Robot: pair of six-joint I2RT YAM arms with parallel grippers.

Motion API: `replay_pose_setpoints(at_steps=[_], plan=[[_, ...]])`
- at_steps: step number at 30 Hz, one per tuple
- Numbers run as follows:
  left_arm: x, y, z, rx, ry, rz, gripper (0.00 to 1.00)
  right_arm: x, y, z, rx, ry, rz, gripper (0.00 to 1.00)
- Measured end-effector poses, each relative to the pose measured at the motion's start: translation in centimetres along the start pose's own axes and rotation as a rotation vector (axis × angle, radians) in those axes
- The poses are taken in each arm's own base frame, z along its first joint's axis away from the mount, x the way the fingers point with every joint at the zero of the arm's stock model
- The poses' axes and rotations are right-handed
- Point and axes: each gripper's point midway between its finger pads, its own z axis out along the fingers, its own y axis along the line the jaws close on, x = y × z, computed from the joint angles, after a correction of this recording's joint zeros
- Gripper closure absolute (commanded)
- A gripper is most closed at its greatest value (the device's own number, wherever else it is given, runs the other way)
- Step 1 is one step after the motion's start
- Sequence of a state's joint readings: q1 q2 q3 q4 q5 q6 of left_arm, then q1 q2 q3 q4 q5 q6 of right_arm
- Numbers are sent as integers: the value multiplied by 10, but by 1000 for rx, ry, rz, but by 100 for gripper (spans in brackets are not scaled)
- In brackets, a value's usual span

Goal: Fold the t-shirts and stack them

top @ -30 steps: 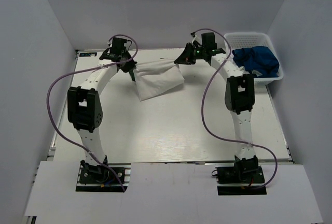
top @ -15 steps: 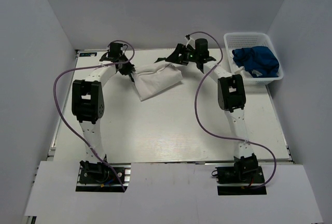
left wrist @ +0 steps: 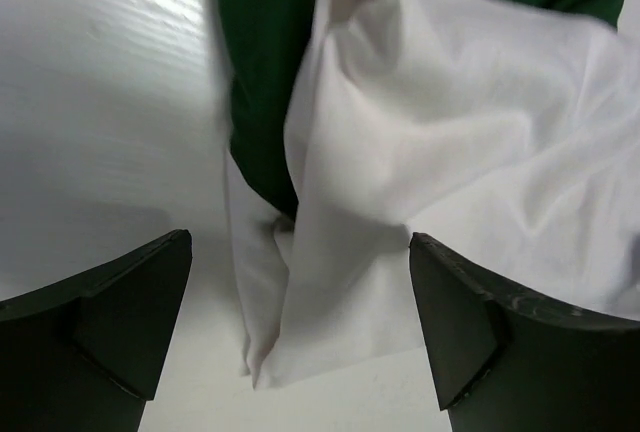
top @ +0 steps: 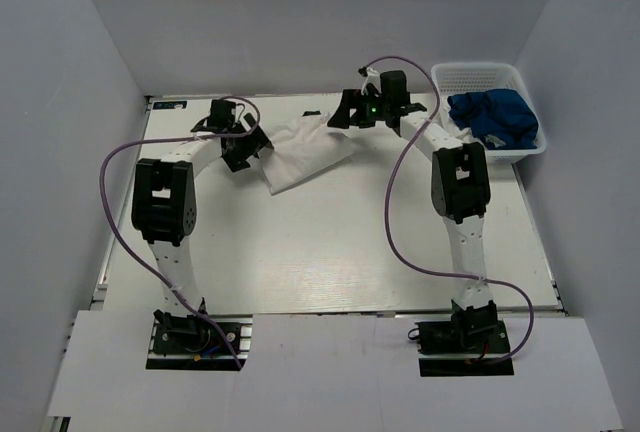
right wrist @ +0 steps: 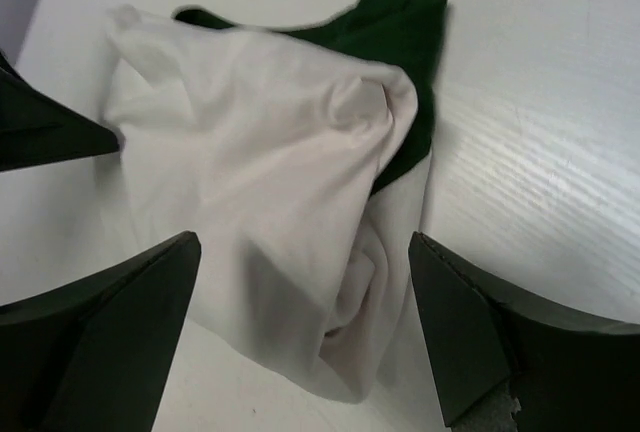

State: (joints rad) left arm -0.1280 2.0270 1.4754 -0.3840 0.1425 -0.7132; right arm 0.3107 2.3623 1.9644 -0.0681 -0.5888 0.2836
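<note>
A white t-shirt with dark green sleeves (top: 305, 152) lies crumpled on the table at the back centre. My left gripper (top: 248, 145) hangs open over its left edge; in the left wrist view the white cloth (left wrist: 450, 152) and a green sleeve (left wrist: 255, 82) lie below the left gripper (left wrist: 300, 327), and nothing is pinched. My right gripper (top: 340, 118) stands open over the shirt's right end, with the folded cloth (right wrist: 260, 152) loose under the right gripper (right wrist: 300, 332). A royal blue t-shirt (top: 495, 117) sits bunched in the basket.
The white mesh basket (top: 470, 77) stands at the back right corner, past the right arm. A tip of the left gripper's finger (right wrist: 40, 132) shows at the left edge of the right wrist view. Grey walls enclose the table's sides.
Both grippers were shut on the white shirt, holding it stretched between them; they have opened and let it go. The shirt has dropped onto the table, more bunched.
</note>
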Motion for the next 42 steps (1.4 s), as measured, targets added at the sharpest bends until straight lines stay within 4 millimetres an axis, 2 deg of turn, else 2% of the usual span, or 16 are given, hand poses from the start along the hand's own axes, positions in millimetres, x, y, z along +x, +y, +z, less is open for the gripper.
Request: replay_pose_setpoints(at_steps=[3,6,9,13,16,19,22,23,25,26,28,31,33,37,40,42], plan=[[22,-5,3,46,58,7,9,22,-6,3,46,69,-15,10],[43,-7,7,60,111,11,44,42,-10,13,88,120,-45,10],[55,-14,11,81,137,33,67,61,-8,23,94,172,-61,18],[69,-17,10,92,152,53,77,88,2,22,87,222,-70,21],[91,-11,1,89,188,67,79,126,21,-16,90,269,-41,23],[125,-3,-24,95,241,95,79,164,46,-63,89,316,-1,23],[170,6,-64,116,316,135,73,220,71,-116,92,386,49,23],[184,9,-78,127,337,151,55,239,79,-134,93,411,67,23],[211,16,-111,152,378,185,33,265,95,-165,91,452,89,21],[218,18,-127,166,381,198,17,272,103,-179,92,463,94,19],[218,17,-150,182,360,207,5,273,113,-197,98,450,91,18],[203,7,-174,214,280,230,4,250,127,-210,93,372,50,14],[192,0,-179,222,232,248,4,233,132,-213,99,324,20,12],[184,-7,-170,222,221,268,9,209,127,-211,151,272,-20,11],[196,-1,-153,192,278,278,13,207,117,-209,194,271,-41,13],[205,5,-145,172,311,287,17,210,109,-205,214,290,-41,20]])
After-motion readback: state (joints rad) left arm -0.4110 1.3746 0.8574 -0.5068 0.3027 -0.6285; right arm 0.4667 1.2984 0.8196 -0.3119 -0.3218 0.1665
